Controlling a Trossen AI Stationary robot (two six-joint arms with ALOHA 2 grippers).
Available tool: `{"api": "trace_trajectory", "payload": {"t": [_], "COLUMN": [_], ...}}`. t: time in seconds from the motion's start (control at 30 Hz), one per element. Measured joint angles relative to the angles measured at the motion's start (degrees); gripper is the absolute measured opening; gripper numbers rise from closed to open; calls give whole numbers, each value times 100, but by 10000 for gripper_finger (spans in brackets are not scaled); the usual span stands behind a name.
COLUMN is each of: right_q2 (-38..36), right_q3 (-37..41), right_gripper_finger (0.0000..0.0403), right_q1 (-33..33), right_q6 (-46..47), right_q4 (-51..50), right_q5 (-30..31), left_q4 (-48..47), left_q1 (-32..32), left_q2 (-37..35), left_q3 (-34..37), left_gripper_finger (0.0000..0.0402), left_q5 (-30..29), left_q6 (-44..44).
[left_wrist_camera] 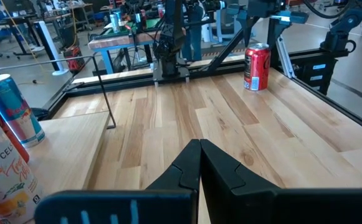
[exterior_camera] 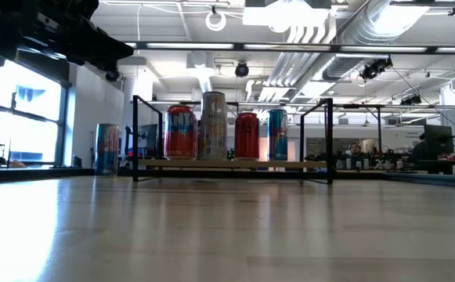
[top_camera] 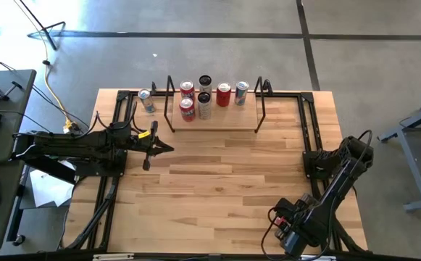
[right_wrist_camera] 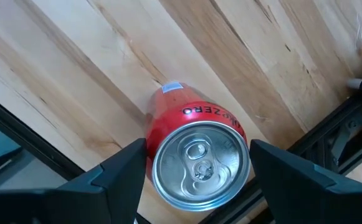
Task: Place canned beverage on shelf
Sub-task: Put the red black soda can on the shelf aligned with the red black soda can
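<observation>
The right tool [right_wrist_camera: 196, 168] hangs wide above a red can [right_wrist_camera: 196, 158] standing between its fingers on the bench [right_wrist_camera: 106, 74]. Lower squarely, close below the rim. The left tool [left_wrist_camera: 199, 163], shut, waits.

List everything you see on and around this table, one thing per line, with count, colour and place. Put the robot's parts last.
table: one, light wood, under everything
shelf: one, light-wood board with black wire ends, at the table's far edge
cans on the shelf: six, three red, the rest pale or blue
loose can: one, silver-blue, on the table beside the shelf's left-arm end
red can: one, upright at the near right corner
left gripper: shut, empty, over the table's left half
right gripper: directly above the red can
</observation>
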State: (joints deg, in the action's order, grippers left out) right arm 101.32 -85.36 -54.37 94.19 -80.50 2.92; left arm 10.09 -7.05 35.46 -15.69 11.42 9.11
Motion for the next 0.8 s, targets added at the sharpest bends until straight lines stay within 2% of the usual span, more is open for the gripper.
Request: {"api": "trace_trajectory", "payload": {"t": [0.5,0.8], "right_q2": [0,4], "right_q3": [0,0], "right_gripper_finger": [266,266], "right_q1": [4,450], "right_q6": [0,-16], "right_q4": [-50,-68], "right_q5": [-163,-9], "left_q4": [-49,-46], "left_q1": [0,0], "left_q2": [0,0], "left_q3": [1,-1], "left_gripper_finger": [0,0], "left_q5": [0,0], "left_q6": [-3,-54]}}
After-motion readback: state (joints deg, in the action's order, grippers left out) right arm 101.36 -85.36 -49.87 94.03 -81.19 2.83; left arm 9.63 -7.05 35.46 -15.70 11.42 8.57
